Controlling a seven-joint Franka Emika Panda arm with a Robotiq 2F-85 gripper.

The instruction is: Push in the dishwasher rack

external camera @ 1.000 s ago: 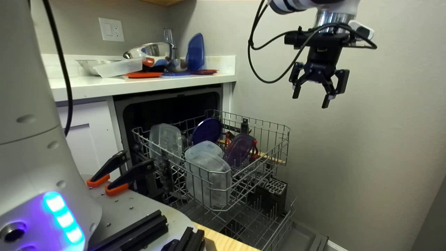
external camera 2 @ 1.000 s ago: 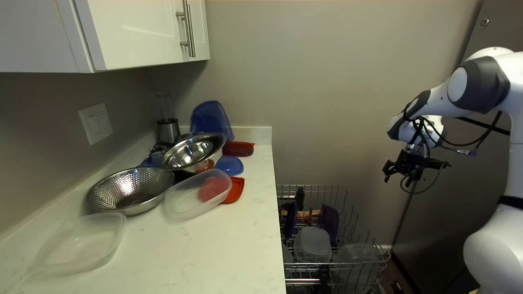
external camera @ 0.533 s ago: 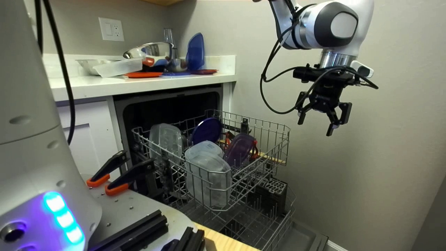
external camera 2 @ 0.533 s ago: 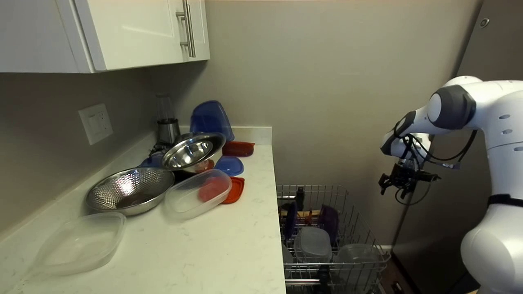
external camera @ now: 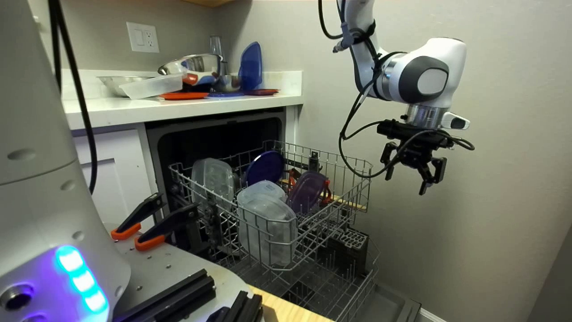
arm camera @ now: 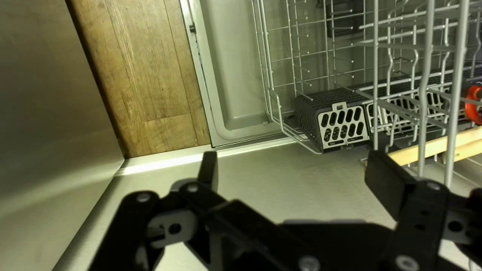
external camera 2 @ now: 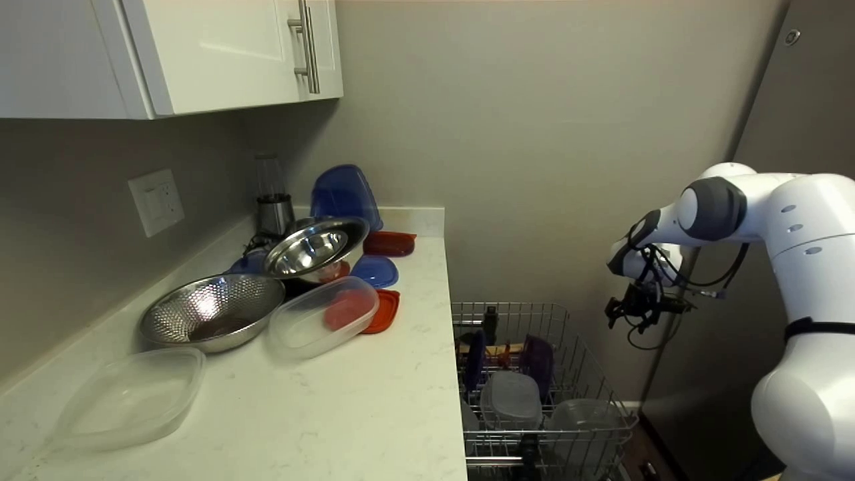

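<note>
The dishwasher rack [external camera: 272, 220], a pale grey wire basket, is pulled out of the dishwasher opening. It holds translucent containers [external camera: 268, 223], a blue lid [external camera: 265, 168] and a purple lid [external camera: 307, 192]. The rack also shows in an exterior view [external camera 2: 548, 433], partly hidden behind the counter, and at the right of the wrist view [arm camera: 458, 75]. My gripper [external camera: 405, 182] is open and empty, beyond the rack's outer end and apart from it, near the wall. It also shows in an exterior view [external camera 2: 626, 324]. In the wrist view, nothing is between its fingers [arm camera: 293, 162].
A lower rack with a dark cutlery basket [external camera: 351, 246] is out below, over the lowered door [external camera: 389, 299]. The wall [external camera: 491, 179] runs beside the rack and gripper. A counter [external camera 2: 347, 401] with bowls and containers stands above the dishwasher. A grey panel [arm camera: 49, 94] shows in the wrist view.
My gripper has moved down from above toward the rack's height, slightly leftward lately in both exterior views. It stays open. The rack has not moved.
</note>
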